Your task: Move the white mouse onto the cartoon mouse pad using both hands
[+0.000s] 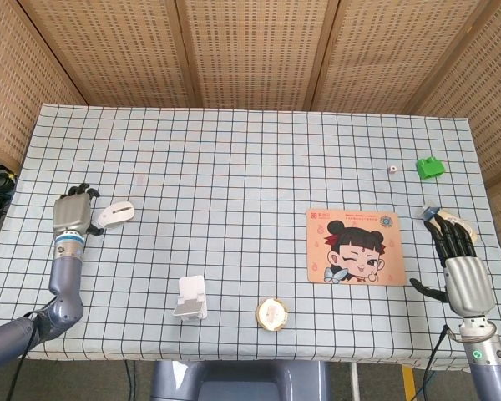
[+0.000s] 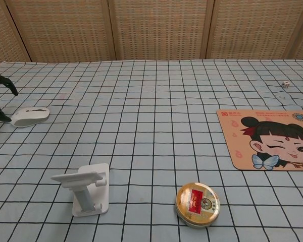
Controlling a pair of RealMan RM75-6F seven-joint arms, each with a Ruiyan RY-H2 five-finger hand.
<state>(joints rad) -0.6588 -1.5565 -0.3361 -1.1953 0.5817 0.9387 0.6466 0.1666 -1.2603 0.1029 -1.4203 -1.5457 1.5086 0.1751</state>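
The left hand [image 1: 72, 215] is held just beside the white mouse [image 1: 116, 214], fingers apart and gripping nothing, presumably for a grasp, while the right hand [image 1: 461, 271] waits open near the cartoon mouse pad [image 1: 355, 247] to receive it.

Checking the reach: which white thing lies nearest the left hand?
The mouse, right beside the left hand; the white stand and die lie farther off.
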